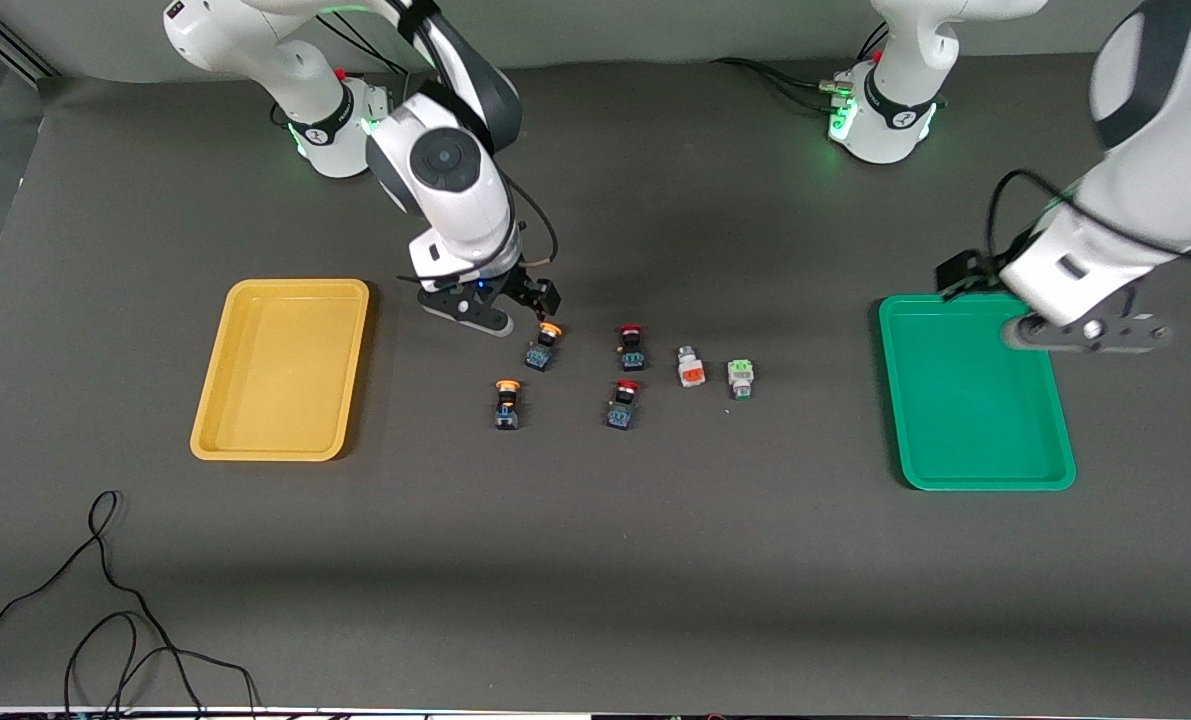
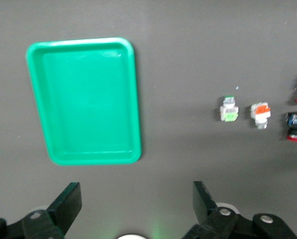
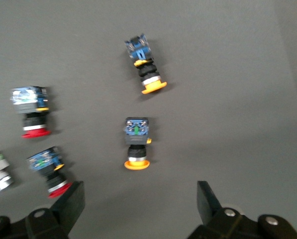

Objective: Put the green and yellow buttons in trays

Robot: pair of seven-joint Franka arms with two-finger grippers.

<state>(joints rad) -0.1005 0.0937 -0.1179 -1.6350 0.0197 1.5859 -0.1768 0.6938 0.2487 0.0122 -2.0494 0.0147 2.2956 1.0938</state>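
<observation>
Two yellow buttons lie in the middle of the table, one (image 1: 543, 345) (image 3: 137, 144) close to my right gripper, the other (image 1: 506, 403) (image 3: 146, 64) nearer to the front camera. The white green button (image 1: 741, 378) (image 2: 229, 109) lies toward the green tray (image 1: 965, 420) (image 2: 88, 99). The yellow tray (image 1: 280, 370) is at the right arm's end. My right gripper (image 1: 527, 300) (image 3: 138, 204) hangs open well above the table beside the first yellow button, holding nothing. My left gripper (image 1: 1080, 335) (image 2: 137, 204) is open and empty over the green tray's corner nearest the robots.
Two red-capped buttons (image 1: 632, 347) (image 1: 623, 403) lie beside the yellow ones. A white button with an orange face (image 1: 691, 368) (image 2: 260, 114) sits next to the green one. Black cables (image 1: 105, 620) trail over the table's corner nearest the front camera.
</observation>
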